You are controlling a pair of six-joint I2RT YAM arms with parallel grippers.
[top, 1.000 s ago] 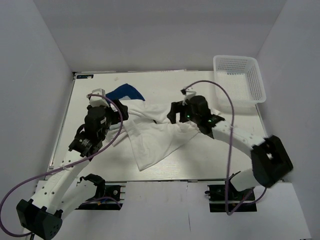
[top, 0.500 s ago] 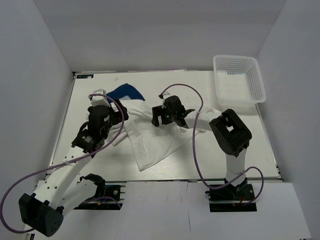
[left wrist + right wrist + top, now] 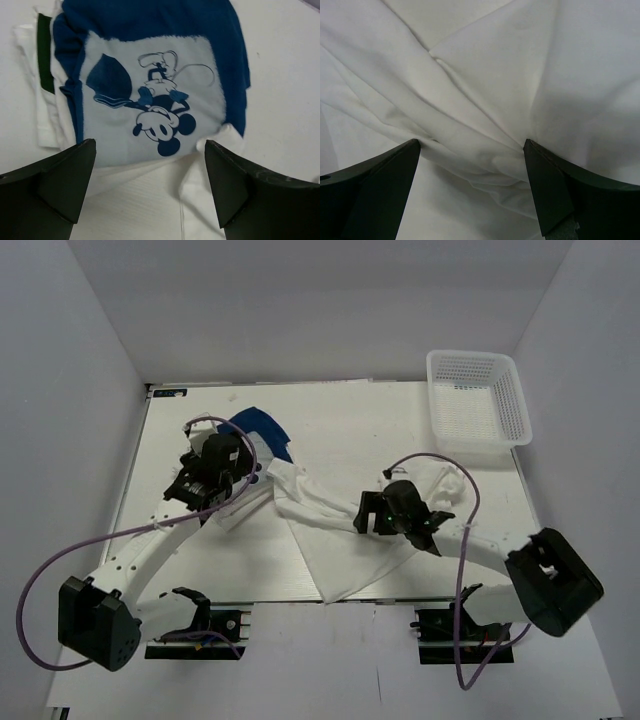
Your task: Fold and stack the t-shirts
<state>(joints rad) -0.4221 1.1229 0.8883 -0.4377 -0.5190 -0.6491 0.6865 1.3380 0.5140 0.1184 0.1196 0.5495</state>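
— So, where do we stand with the left gripper (image 3: 150, 150)?

— We see its jaws spread wide with nothing between them, poised above the blue t-shirt (image 3: 150, 35), whose white cartoon print (image 3: 160, 115) faces up. That shirt lies at the far left of the table (image 3: 340, 410), resting on white cloth (image 3: 150, 205).

— And the right gripper (image 3: 470, 150)?

— Equally wide, and we see nothing in its grasp. We find it over the white t-shirt (image 3: 485, 75), which sprawls creased across the middle of the table toward the near edge. The mesh basket (image 3: 478, 390) sits at the far right corner, well apart from both.
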